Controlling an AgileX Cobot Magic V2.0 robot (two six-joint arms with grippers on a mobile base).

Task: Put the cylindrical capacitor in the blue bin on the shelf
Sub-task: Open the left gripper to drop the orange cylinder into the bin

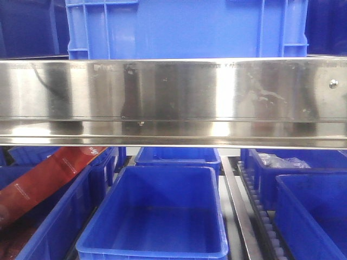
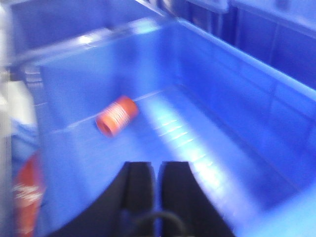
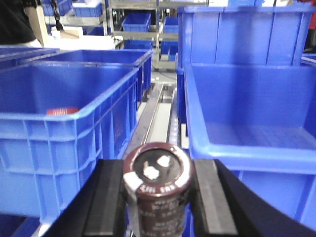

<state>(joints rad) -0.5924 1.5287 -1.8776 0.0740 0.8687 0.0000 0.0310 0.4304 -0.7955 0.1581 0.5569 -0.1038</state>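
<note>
Capacitor (image 3: 157,190), dark maroon with two silvery terminals, is sitting clamped in right claw (image 3: 158,173) at six o'clock; left claw (image 2: 157,169) is hanging closed.

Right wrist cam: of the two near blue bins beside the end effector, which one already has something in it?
The left-hand bin: a red-orange object peeks over its rim. The right-hand bin shows only bare floor.

The wide stainless-steel shelf rail (image 1: 173,100) is polished, mirror-bright, lightly scuffed. The rectangular blue plastic bin (image 1: 152,253) looks smooth and semi-glossy. The dark cylindrical capacitor (image 3: 158,193) wears a glossy sleeve.
</note>
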